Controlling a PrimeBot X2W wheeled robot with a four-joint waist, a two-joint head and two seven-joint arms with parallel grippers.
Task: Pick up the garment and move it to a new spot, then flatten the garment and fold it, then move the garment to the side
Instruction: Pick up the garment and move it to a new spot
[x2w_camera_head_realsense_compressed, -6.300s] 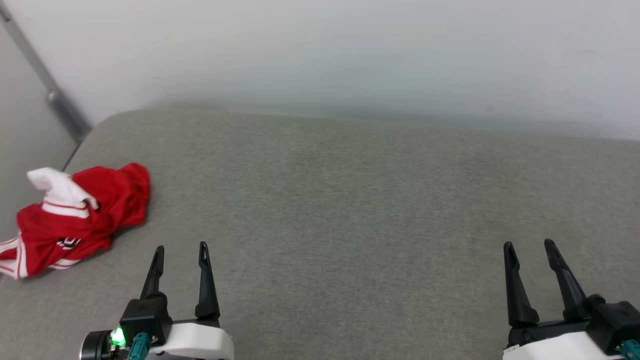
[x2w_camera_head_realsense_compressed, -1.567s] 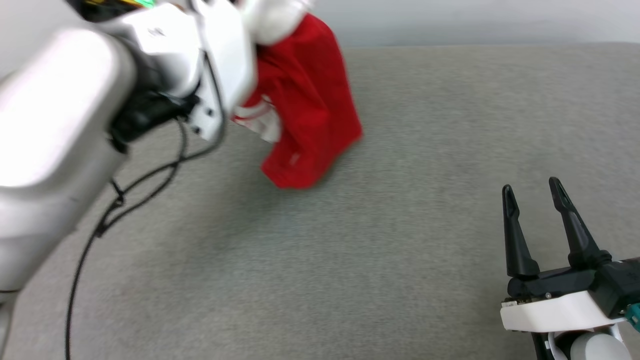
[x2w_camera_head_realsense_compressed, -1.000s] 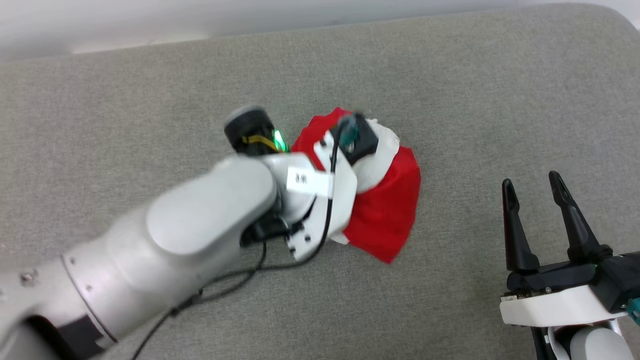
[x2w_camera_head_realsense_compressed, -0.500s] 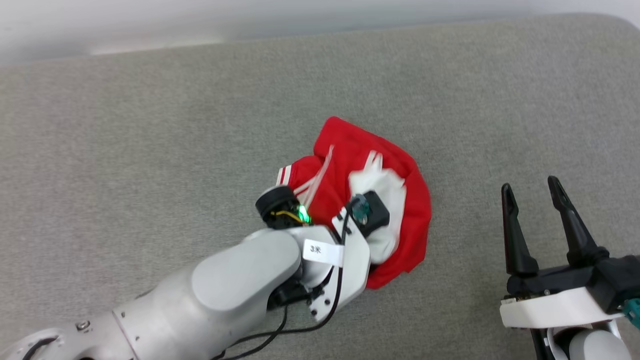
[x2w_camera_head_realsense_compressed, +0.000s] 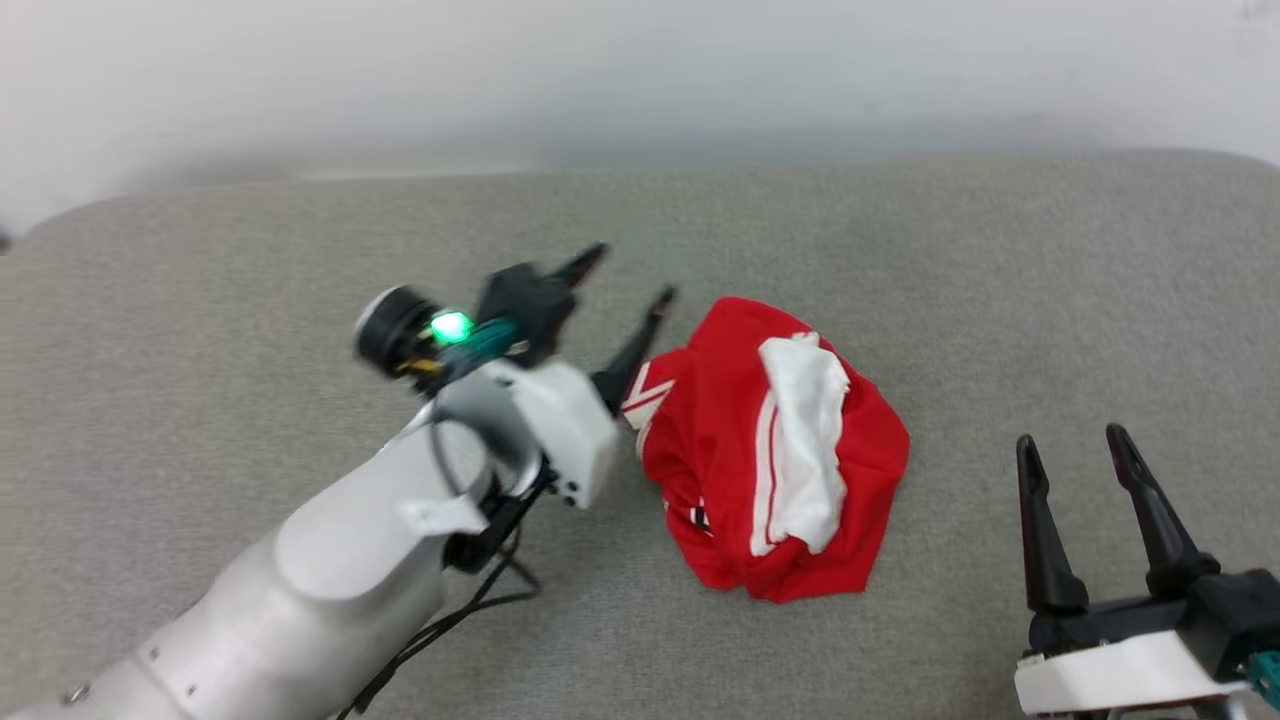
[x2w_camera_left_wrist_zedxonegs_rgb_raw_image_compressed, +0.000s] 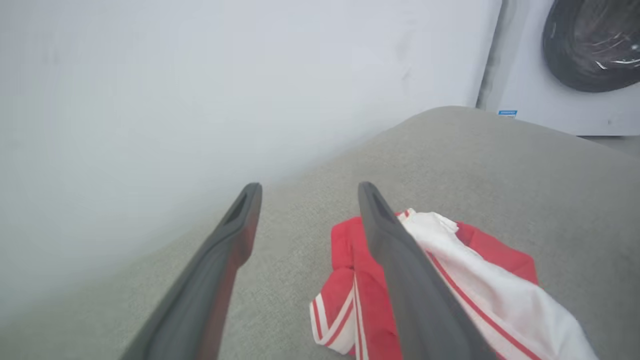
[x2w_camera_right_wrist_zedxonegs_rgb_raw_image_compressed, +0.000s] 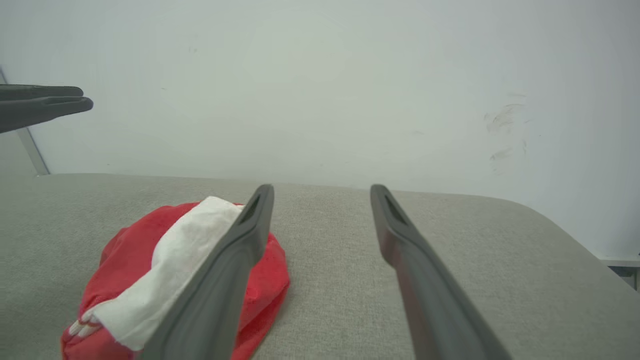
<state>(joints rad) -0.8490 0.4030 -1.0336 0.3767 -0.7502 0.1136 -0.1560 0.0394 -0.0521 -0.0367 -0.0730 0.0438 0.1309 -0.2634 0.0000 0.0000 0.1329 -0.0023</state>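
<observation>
The garment (x2w_camera_head_realsense_compressed: 775, 450), a red jersey with a white sleeve and striped trim, lies crumpled in a heap on the grey padded surface (x2w_camera_head_realsense_compressed: 250, 260). My left gripper (x2w_camera_head_realsense_compressed: 634, 271) hangs open just left of the heap and above it, with nothing between its fingers. In the left wrist view the left gripper (x2w_camera_left_wrist_zedxonegs_rgb_raw_image_compressed: 308, 187) points toward the wall, and the garment (x2w_camera_left_wrist_zedxonegs_rgb_raw_image_compressed: 345, 250) lies below and right of its right finger. My right gripper (x2w_camera_head_realsense_compressed: 1070, 437) stands open and empty at the lower right, apart from the heap. From the right wrist the right gripper (x2w_camera_right_wrist_zedxonegs_rgb_raw_image_compressed: 322, 189) has the garment (x2w_camera_right_wrist_zedxonegs_rgb_raw_image_compressed: 135, 250) on its left.
A pale wall (x2w_camera_head_realsense_compressed: 640, 80) runs along the far edge of the padded surface. A white washing machine (x2w_camera_left_wrist_zedxonegs_rgb_raw_image_compressed: 590, 45) stands beyond the surface's rounded corner. The left gripper (x2w_camera_right_wrist_zedxonegs_rgb_raw_image_compressed: 85, 99) shows edge-on at the upper left of the right wrist view.
My left gripper has opened and let go of the garment, then lifted away to the left. The garment now rests as a heap. The head camera has shifted.
</observation>
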